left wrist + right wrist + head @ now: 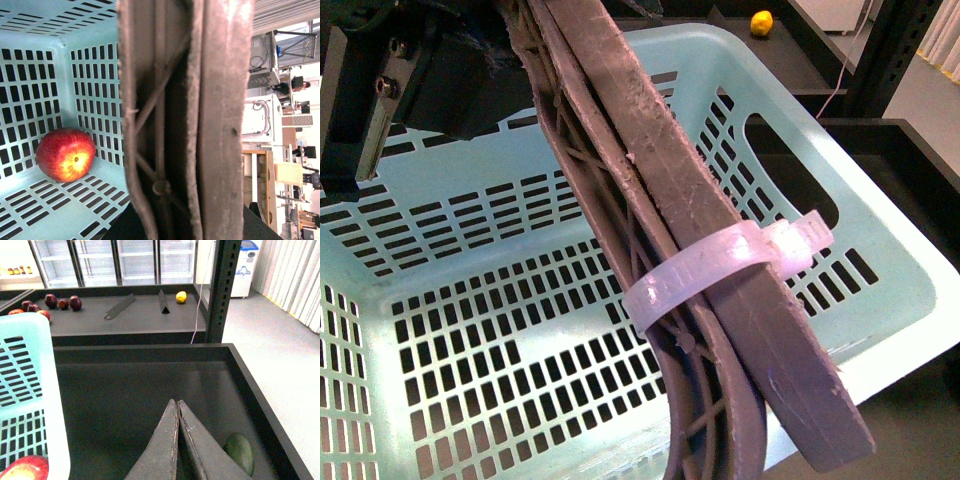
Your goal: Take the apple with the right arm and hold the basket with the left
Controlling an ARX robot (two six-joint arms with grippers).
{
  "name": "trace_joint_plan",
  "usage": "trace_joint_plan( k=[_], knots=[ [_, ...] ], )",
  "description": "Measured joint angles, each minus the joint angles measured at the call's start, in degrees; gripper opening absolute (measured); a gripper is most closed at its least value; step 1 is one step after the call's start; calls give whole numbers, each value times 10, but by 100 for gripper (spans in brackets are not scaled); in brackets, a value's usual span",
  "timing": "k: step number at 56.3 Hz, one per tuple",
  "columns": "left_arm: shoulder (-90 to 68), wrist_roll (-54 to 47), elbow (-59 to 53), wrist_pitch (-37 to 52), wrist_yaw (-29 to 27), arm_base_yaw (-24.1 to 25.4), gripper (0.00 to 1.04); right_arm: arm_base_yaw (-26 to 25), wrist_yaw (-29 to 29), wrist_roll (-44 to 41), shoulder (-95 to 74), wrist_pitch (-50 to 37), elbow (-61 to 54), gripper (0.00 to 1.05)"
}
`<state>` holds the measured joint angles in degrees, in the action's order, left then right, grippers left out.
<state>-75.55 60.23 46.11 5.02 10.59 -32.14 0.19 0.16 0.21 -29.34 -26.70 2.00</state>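
The mint-blue basket (470,330) fills the front view. My left gripper (775,440), with brown-grey ribbed fingers bound by a white zip tie (720,262), hangs over the basket's inside; it is shut on the basket's rim. In the left wrist view the shut left gripper (194,15) runs down the middle, and the red apple (66,154) lies on the basket floor (45,210) in a corner. In the right wrist view my right gripper (176,402) is shut and empty above a black tray (125,390), beside the basket wall (30,355). The apple (25,469) shows inside the basket.
A dark green fruit (240,452) lies in the black tray next to my right fingers. Small dark red fruits (50,301) and a yellow fruit (181,297) sit on the far shelf. A black post (220,290) stands behind the tray. The yellow fruit (761,22) also shows in the front view.
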Motion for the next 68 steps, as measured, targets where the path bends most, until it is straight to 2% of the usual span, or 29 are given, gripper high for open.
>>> trace_joint_plan(
  k=[4,32,61,68],
  knots=[
    [0,0,0,0,1,0,16,0,1,0,11,-11,-10,2],
    [0,0,0,0,1,0,16,0,-2,0,123,97,-10,2],
    [0,0,0,0,1,0,16,0,-2,0,192,165,-10,2],
    [0,0,0,0,1,0,16,0,-1,0,269,258,-10,2]
  ],
)
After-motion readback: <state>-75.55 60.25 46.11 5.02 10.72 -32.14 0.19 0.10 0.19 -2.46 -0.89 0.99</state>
